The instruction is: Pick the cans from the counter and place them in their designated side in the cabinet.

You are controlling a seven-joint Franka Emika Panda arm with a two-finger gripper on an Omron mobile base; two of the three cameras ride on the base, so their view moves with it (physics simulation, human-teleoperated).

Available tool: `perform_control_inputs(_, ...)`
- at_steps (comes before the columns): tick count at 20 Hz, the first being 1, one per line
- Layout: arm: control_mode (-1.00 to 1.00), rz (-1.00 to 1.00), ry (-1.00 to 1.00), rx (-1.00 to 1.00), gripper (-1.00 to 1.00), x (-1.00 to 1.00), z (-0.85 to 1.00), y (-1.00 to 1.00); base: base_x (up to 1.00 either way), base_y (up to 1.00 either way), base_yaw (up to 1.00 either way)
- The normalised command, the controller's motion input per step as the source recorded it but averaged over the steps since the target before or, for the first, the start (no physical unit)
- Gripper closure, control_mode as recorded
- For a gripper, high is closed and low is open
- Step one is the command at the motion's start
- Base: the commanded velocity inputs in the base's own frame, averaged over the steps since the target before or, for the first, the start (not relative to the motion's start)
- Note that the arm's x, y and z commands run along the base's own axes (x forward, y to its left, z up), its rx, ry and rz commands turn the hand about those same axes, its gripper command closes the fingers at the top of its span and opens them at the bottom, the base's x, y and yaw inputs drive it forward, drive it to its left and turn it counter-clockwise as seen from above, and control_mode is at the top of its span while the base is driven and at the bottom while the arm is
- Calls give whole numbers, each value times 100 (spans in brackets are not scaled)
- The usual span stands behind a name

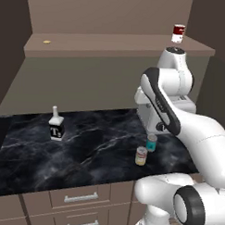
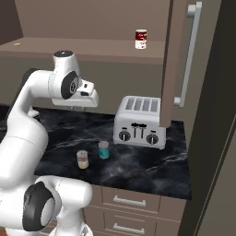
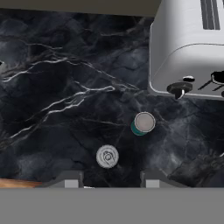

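Nearest thing: beige-yellow can (image 3: 107, 156), upright on the black marble surface (image 3: 57, 100), close to its near edge.
Second can: teal can (image 3: 142, 124), upright just beside and slightly farther back and right of the beige-yellow one; not touching, judging from the right base view.
Hand: hand (image 3: 109, 179) hangs above the 2 cans, pointing down; fingers spread well apart, holding nothing.
Step in hand: approach for the 1st pick; neither can is lifted.
Next move calls for: keeping the fingers spread, descending over 1 can, squeezing its sides without knocking the neighbour, then lifting to the cabinet shelf (image 1: 112, 45).
Count, cans on surface: 2.
Count, cans on shelf: 1, a red-and-white can (image 2: 141, 38) at the right end.
Count, toasters: 1, silver toaster (image 2: 139, 122), right and farther back than the cans.
Count, bottles: 1, bottle (image 1: 55, 125), far left.
Count, shelf oddments: 1 small yellow item (image 1: 46, 41), unclear.
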Motion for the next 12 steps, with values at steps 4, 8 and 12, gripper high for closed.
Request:
perform_control_inputs(4,-100,0,0,0,-100,-8,0,3,0,0,0)
perform_control_inputs(8,-100,0,0,0,-100,-32,-1,7,0,0,0)
perform_control_inputs(12,-100,0,0,0,-100,-37,-3,2,0,0,0)
